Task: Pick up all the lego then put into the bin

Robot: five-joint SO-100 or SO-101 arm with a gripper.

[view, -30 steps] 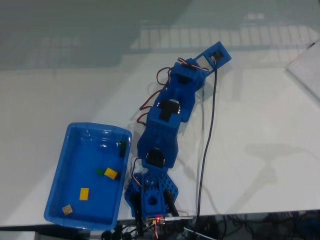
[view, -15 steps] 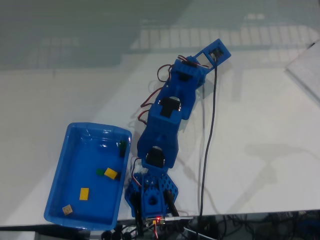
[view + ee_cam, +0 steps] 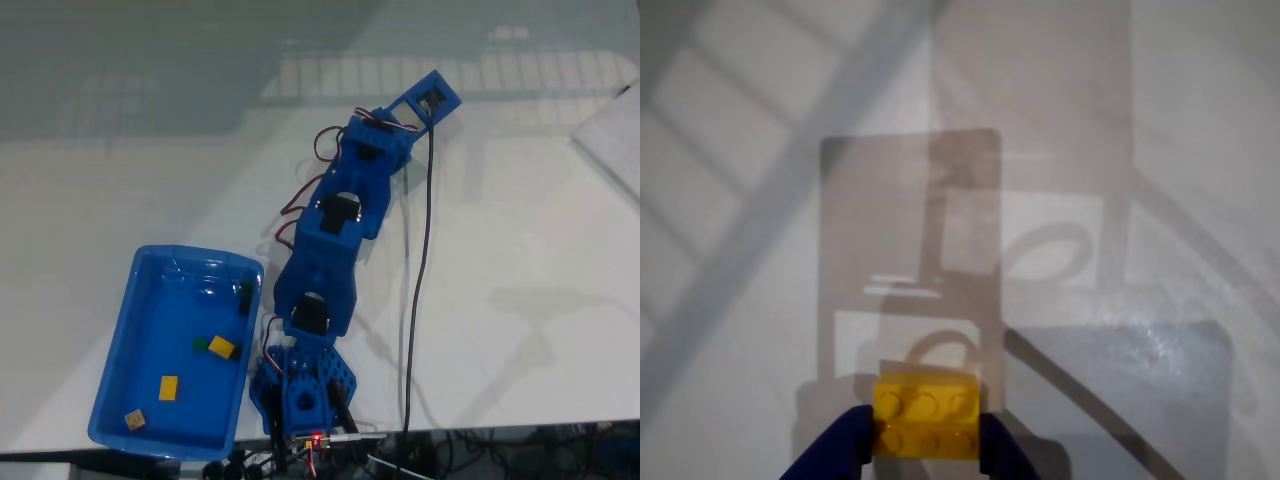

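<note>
yellow and studded, a lego brick [image 3: 926, 416] sits at the wrist view's bottom centre, clamped between the blue jaws above the pale bench [image 3: 1160, 120], while lower left in the fixed view the blue bin [image 3: 120, 345] holds five bricks.

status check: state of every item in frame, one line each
gripper: shut on yellow lego, over the table
yellow lego: held between the fingers, studs facing the wrist camera
bin: upright on the table, holding bricks
yellow bricks: lying in the bin
dark green brick: at the bin's wall
tan brick: in the bin's near corner
</note>
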